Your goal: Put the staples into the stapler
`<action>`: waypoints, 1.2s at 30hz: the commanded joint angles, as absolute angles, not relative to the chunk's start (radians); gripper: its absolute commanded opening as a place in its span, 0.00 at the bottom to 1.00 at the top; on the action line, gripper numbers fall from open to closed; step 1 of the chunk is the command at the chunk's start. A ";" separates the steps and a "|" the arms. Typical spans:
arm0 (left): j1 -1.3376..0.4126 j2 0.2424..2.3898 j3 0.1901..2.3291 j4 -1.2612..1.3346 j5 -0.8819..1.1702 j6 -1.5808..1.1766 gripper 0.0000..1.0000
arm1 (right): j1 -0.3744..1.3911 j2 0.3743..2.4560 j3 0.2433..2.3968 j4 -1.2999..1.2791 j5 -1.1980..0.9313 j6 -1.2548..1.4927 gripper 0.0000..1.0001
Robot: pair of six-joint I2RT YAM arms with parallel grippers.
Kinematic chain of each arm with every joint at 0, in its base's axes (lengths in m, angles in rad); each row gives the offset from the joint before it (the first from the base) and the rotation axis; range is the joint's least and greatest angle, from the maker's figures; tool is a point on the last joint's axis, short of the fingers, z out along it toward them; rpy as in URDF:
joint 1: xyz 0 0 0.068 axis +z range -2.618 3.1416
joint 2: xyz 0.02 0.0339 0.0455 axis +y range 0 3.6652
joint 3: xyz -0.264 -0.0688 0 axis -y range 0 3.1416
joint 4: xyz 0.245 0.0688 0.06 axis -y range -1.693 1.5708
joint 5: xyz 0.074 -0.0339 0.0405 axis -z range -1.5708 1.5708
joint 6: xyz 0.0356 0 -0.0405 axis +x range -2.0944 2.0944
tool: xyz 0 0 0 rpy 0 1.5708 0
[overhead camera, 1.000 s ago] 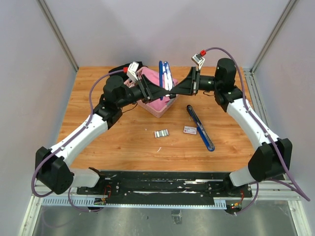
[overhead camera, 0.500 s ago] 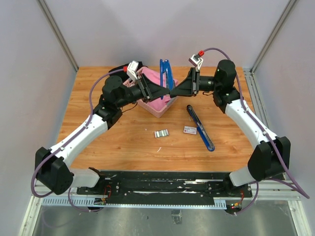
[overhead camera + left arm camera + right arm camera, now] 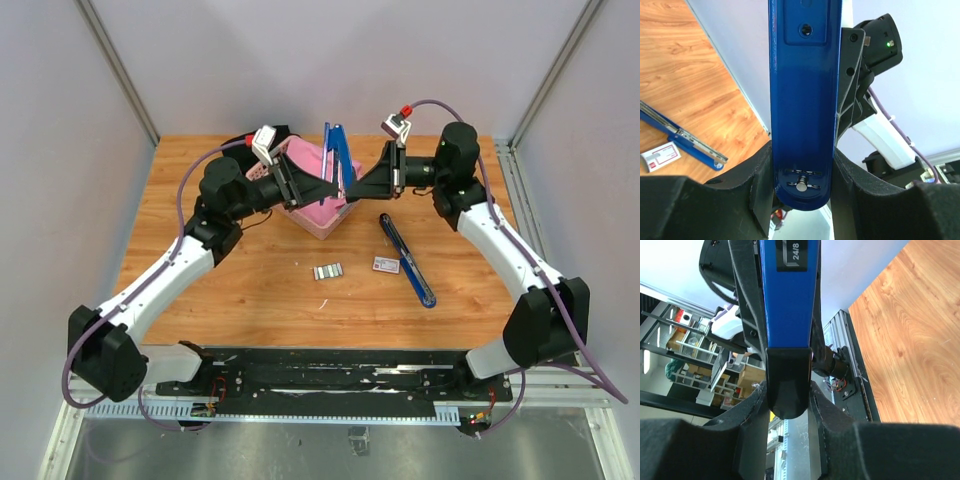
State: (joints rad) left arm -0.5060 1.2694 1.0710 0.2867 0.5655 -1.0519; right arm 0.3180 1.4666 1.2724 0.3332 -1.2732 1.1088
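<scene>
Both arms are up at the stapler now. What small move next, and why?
Probably ease the right gripper away from the left gripper to hinge the stapler open. Both are clamped on it, upright above the pink bin, its two blue halves barely apart, and the staples lie loose on the table.

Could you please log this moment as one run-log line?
left gripper: shut on stapler | right gripper: shut on stapler, held upright | staples: loose on table, not loaded
</scene>
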 commanded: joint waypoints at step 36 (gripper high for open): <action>-0.539 1.240 1.039 -0.446 0.878 -0.282 0.00 | -0.054 1.693 1.553 -0.157 -1.117 0.724 0.13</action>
